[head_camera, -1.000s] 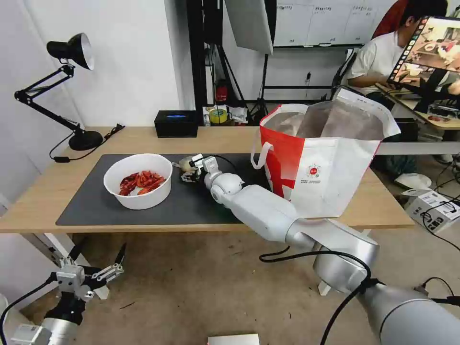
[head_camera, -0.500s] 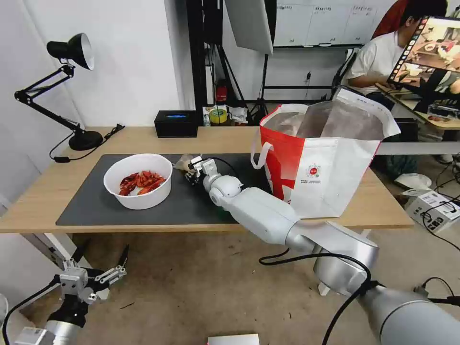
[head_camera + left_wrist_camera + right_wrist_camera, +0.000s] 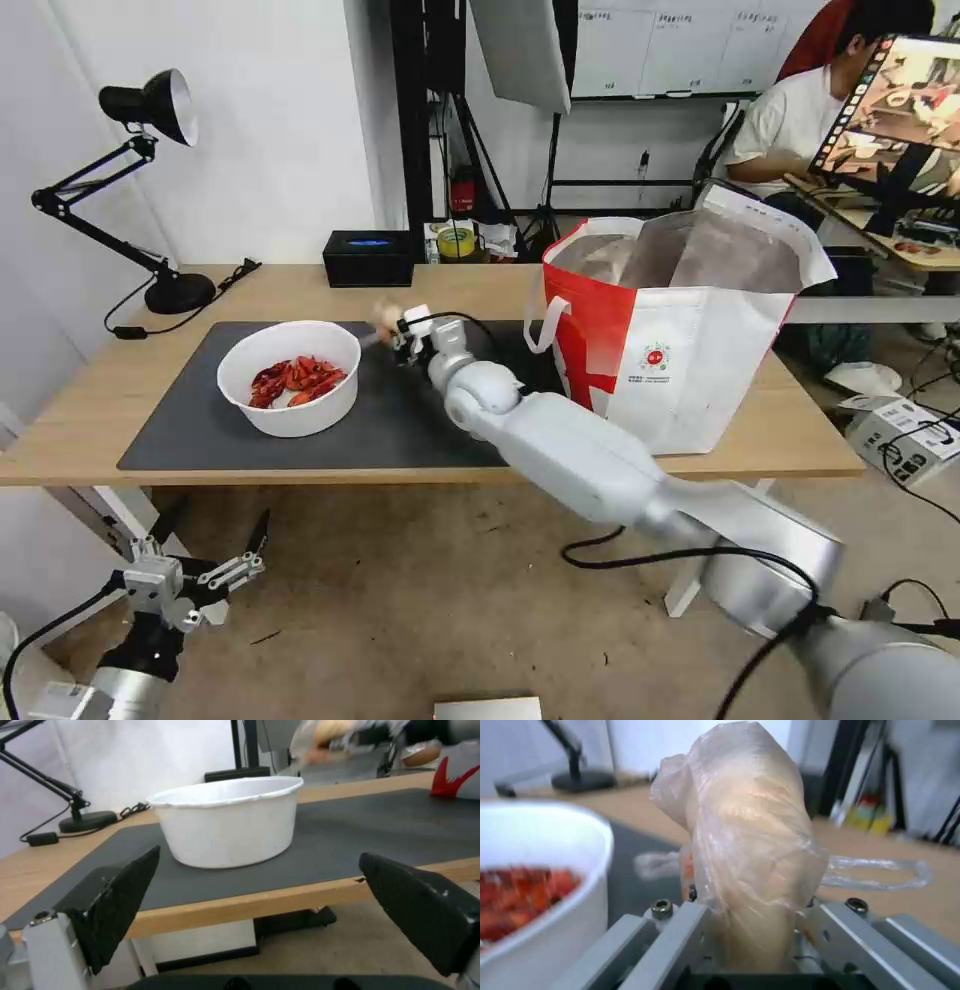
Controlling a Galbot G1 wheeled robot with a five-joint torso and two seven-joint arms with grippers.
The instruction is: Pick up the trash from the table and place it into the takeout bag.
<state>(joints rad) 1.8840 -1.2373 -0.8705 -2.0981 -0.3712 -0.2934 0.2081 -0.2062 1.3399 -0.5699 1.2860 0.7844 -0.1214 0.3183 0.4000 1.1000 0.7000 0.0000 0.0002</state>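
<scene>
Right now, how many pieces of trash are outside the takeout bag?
2: the bowl of crayfish shells sits on the mat; the small clear bag is gripped in the right pincer. The takeout bag may hide more.

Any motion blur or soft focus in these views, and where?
Head view: mostly sharp; only the right arm and the small clear bag at its end effector are smeared. Left wrist view: the white bowl is fairly crisp, the left end effector fingers soft, the bag streaked. Right wrist view: the bag is sharp enough to show creases; the crayfish shells and the background are blurred.
</scene>
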